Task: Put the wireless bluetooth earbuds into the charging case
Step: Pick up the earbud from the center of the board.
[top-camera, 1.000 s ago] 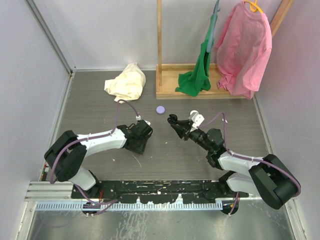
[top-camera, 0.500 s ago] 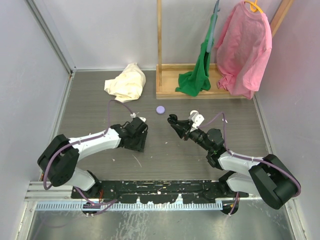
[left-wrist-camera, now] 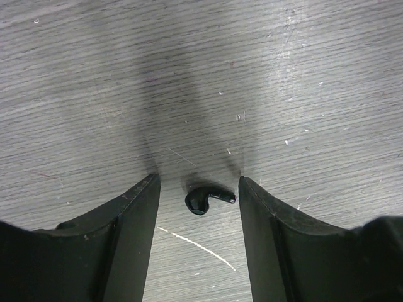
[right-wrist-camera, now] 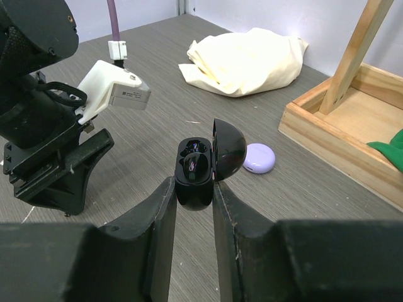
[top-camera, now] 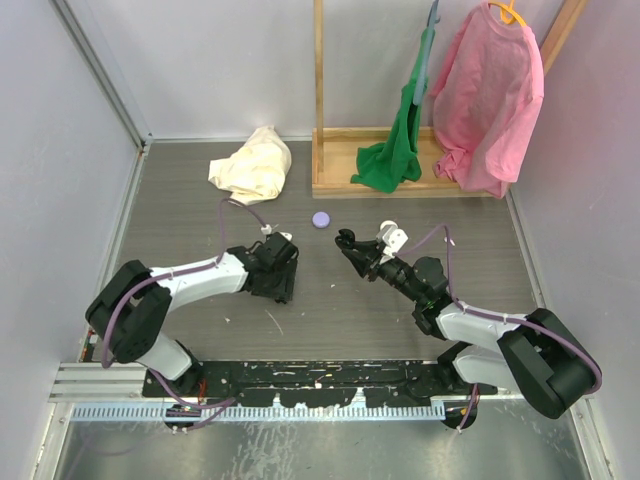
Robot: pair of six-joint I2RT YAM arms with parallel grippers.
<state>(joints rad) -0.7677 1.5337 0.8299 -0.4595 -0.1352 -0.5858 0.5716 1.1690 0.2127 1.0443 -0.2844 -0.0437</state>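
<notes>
**Control:** Where is the earbud (left-wrist-camera: 208,199) now?

**Me:** Lying on the worktop (left-wrist-camera: 302,75), between the jaws of my left end effector (left-wrist-camera: 198,181). They stand wide, a gap on either side, touching nothing.

**Control:** And the charging case (right-wrist-camera: 194,165)?

**Me:** My right end effector (right-wrist-camera: 193,186) grips it narrowly, off the worktop, lid open and facing the left arm.

**Control:** Which step, then?

**Me:** The pick-up, I judge. Next I must close squarely on the earbud without flicking it away, lift, then carry it across to the open case.

Earbud (left-wrist-camera: 208,199) glossy black plastic; charging case (right-wrist-camera: 198,165) glossy black; table (left-wrist-camera: 189,75) matt grey woodgrain, scratched.
</notes>
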